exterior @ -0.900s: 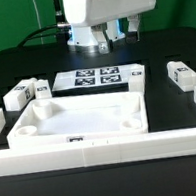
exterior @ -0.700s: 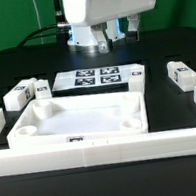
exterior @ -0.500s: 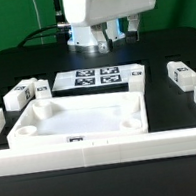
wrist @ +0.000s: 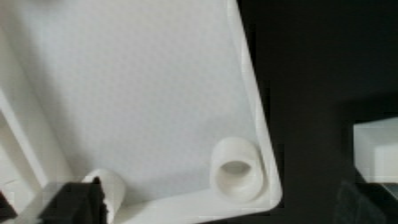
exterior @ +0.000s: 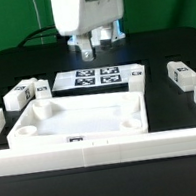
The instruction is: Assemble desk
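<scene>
From where I stand by the exterior view, the desk top (exterior: 80, 117) lies rim-up in the middle of the black table (exterior: 168, 36). The border rails (exterior: 143, 142) hem it in, and the marker board (exterior: 95, 77) lies just behind it. Loose legs (exterior: 20, 95) lie on both sides. The gripper (exterior: 96, 44) hangs above the board, spread wide and empty.

In the wrist view, the top's round corner socket (wrist: 237, 172) shows close up, near one dark fingertip (wrist: 71, 200). A white block (wrist: 377, 150) lies apart from the top.
</scene>
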Controlling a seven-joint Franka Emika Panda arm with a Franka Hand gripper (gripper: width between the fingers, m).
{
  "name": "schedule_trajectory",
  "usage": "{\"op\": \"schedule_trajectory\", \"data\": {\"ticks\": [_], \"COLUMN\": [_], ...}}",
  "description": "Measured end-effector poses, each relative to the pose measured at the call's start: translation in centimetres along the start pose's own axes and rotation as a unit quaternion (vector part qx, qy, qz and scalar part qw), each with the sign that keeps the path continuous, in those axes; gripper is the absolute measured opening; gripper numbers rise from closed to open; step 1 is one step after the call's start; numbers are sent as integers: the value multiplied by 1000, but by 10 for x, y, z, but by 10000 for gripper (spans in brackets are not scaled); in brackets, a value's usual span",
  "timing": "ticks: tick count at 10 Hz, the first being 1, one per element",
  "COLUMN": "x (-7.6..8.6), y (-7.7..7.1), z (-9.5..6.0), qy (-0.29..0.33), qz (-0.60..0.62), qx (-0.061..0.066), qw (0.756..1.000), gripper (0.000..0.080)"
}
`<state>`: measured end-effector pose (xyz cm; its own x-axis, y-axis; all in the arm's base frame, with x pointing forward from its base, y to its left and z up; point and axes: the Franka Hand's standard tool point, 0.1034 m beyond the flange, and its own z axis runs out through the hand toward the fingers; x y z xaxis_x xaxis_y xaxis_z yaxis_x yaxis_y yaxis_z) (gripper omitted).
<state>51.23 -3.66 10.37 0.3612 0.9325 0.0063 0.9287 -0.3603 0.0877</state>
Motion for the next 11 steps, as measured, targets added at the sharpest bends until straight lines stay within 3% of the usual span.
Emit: {"op": "schedule_trajectory", "data": {"ticks": [4,5,6,7,11], "x": [-1,-2,0,1,-9], "y": [0,0,-5,-9,-14], "z": [2,12,33,44,91], "qy": [-1,2,4,4,8], "qz": [-89,-115,-115,-114,-107], "qx": [1,-3,6,15,31], "qw": [996,993,993,993,994], "gripper": [650,650,650,650,650]}}
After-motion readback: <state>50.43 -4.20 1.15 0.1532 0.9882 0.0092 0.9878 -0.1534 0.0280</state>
